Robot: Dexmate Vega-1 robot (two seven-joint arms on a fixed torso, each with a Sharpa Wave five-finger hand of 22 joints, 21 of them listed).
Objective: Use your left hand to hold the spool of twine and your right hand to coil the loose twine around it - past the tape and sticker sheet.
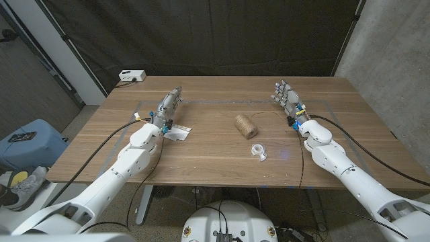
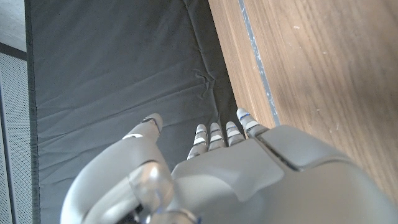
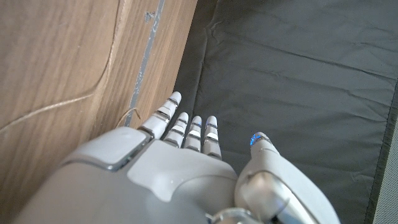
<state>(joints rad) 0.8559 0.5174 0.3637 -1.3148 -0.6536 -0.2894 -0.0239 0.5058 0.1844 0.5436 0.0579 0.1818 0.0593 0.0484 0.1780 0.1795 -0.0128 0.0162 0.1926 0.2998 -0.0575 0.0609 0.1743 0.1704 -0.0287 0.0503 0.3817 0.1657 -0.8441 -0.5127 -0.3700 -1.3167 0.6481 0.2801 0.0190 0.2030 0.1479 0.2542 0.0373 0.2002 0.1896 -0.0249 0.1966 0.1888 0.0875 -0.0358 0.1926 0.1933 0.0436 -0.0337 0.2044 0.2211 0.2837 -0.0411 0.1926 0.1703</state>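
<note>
A spool of brown twine (image 1: 245, 126) lies on its side at the middle of the wooden table (image 1: 215, 158). Its loose twine (image 1: 269, 114) trails right toward my right hand (image 1: 289, 99); the same strand (image 3: 56, 102) curves over the wood in the right wrist view. A clear tape roll (image 1: 258, 150) sits just in front of the spool. A white sticker sheet (image 1: 177, 133) lies beside my left wrist. My left hand (image 1: 169, 106) stands at the left, fingers straight, holding nothing. My right hand is also empty, fingers (image 3: 186, 127) extended and apart. Both hands are well apart from the spool.
A white box (image 1: 132, 76) with a cable sits at the table's far left corner. Blue tape lines (image 2: 258, 62) mark the wood near the far edge. A black curtain (image 1: 201, 33) hangs behind the table. A blue bin (image 1: 30, 141) stands on the floor at left.
</note>
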